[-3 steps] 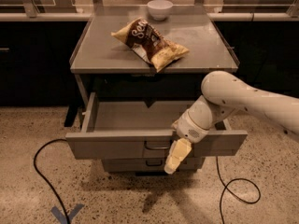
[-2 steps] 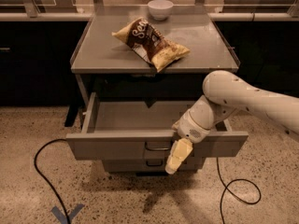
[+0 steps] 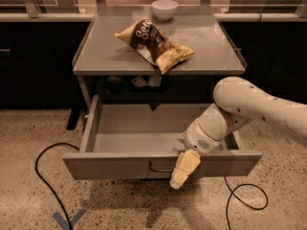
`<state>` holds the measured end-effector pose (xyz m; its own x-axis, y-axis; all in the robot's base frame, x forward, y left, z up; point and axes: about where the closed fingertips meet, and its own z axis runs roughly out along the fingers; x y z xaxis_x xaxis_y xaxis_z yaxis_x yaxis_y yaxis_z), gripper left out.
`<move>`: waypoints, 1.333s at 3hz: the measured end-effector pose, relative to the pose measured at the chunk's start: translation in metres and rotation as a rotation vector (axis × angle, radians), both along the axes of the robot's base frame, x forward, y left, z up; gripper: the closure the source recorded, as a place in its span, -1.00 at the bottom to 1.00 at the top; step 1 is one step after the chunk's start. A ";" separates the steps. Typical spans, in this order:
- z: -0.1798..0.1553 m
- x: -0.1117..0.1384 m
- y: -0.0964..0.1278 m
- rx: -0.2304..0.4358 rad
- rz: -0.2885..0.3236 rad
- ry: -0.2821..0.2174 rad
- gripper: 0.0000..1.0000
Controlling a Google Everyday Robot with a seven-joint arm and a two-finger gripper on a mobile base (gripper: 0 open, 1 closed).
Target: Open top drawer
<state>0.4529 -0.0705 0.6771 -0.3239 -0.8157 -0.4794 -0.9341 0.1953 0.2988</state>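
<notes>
Basically done: drawer (image 3: 134, 140) sits pulled way out, at 6 o'clock under the tabletop (image 3: 206, 42). The gripper (image 3: 184, 170) hangs just at 3 o'clock of the handle (image 3: 159, 168); clenched or released, can't tell.

Dim warm light from above, sheen on table (image 3: 105, 51), deep shade beneath, gripper (image 3: 177, 180) pale at drawer (image 3: 120, 165) front, its shadow on floor (image 3: 158, 213).

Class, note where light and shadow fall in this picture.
Camera view: the table top is well lit; deep shadow sits beneath it, behind the open top drawer; the end effector, hanging before the drawer's front, is brightly lit; soft shadow darkens the floor below.
</notes>
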 end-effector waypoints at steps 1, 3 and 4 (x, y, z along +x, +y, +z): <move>-0.004 -0.020 -0.002 0.051 0.010 0.043 -1.00; 0.011 -0.066 -0.006 0.100 0.021 0.105 -1.00; 0.011 -0.066 -0.006 0.100 0.021 0.105 -1.00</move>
